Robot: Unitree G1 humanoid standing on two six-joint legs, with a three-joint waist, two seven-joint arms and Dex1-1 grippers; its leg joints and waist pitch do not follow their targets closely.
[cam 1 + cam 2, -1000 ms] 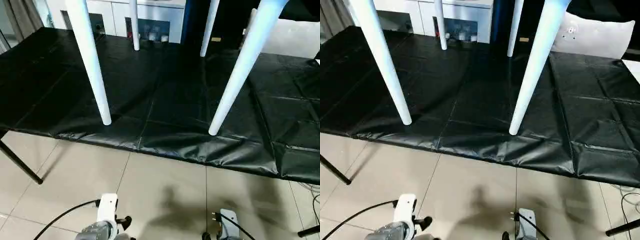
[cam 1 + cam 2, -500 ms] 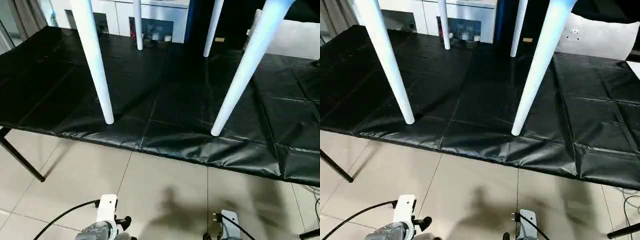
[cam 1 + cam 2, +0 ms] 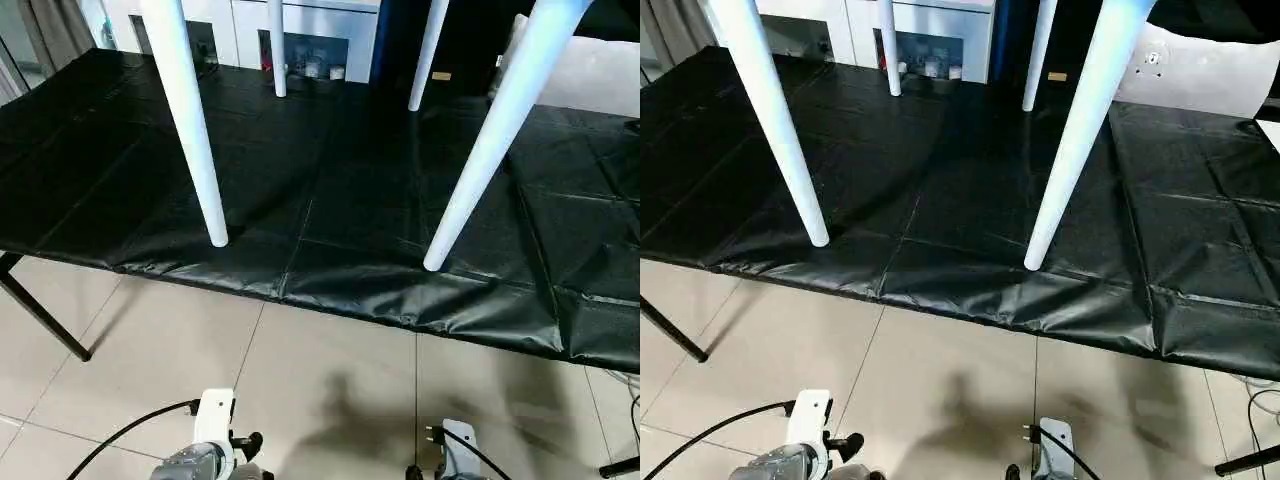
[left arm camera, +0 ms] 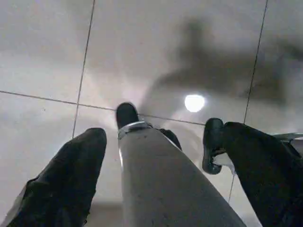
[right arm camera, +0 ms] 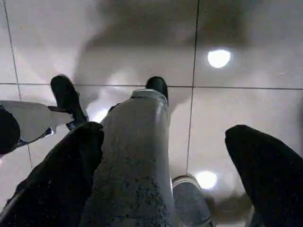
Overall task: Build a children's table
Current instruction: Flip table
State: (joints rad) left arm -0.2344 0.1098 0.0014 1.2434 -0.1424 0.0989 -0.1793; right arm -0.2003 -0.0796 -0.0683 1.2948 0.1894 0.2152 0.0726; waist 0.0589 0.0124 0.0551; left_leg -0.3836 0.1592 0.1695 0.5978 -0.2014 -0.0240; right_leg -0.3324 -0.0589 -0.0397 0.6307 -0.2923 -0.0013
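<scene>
Left eye view: the children's table (image 3: 190, 120) stands upright on the counter (image 3: 330, 200) (draped in black sheeting), its four white legs planted and its top out of frame above. The two near legs (image 3: 480, 150) rest close to the counter's front edge; the two far legs sit near the back, in front of a white cabinet (image 3: 320, 30). The silver forearms hang low over the tiled floor (image 3: 330, 370), well apart from the table.

Right eye view: same layout; the near right leg's foot sits just behind the front fold of the sheeting.

Left wrist view: the left gripper (image 4: 156, 156) has its jaws spread wide with nothing between them; beyond them are the floor tiles and a part of the robot's own body.

Right wrist view: the right gripper (image 5: 165, 165) likewise stands spread and empty over the floor.

The assembly looks complete. The likely risk is a nudge: the near feet are close to the edge and the sheeting looks slick, so a push toward the robot could slide a leg off and tip the table
</scene>
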